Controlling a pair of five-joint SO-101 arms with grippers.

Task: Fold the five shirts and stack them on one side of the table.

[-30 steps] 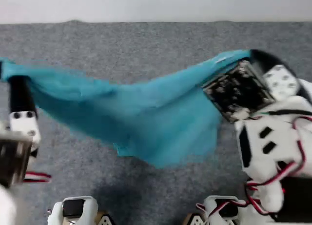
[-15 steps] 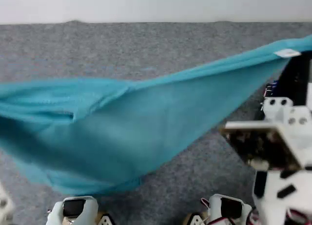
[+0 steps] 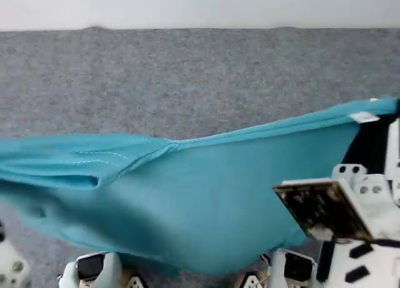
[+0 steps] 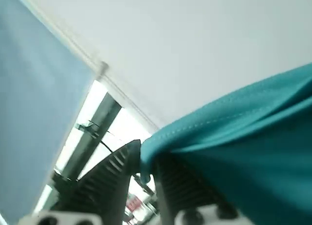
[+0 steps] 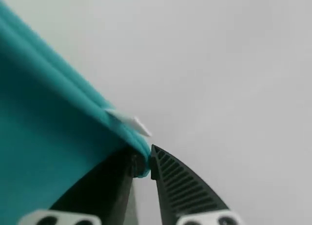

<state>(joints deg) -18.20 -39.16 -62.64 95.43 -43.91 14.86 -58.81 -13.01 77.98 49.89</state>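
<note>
Teal shirt (image 3: pixel 206 200) hangs stretched from the left edge to the right edge of the high view, lifted above the grey table (image 3: pixel 200 69). The left gripper (image 4: pixel 146 161) and the right gripper (image 5: pixel 142 162) each pinch one edge of it, probably to spread the cloth flat before folding.

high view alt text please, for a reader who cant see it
A teal shirt hangs stretched wide over the grey table, from one side to the other. The right arm stands by its corner with the white tag.
</note>
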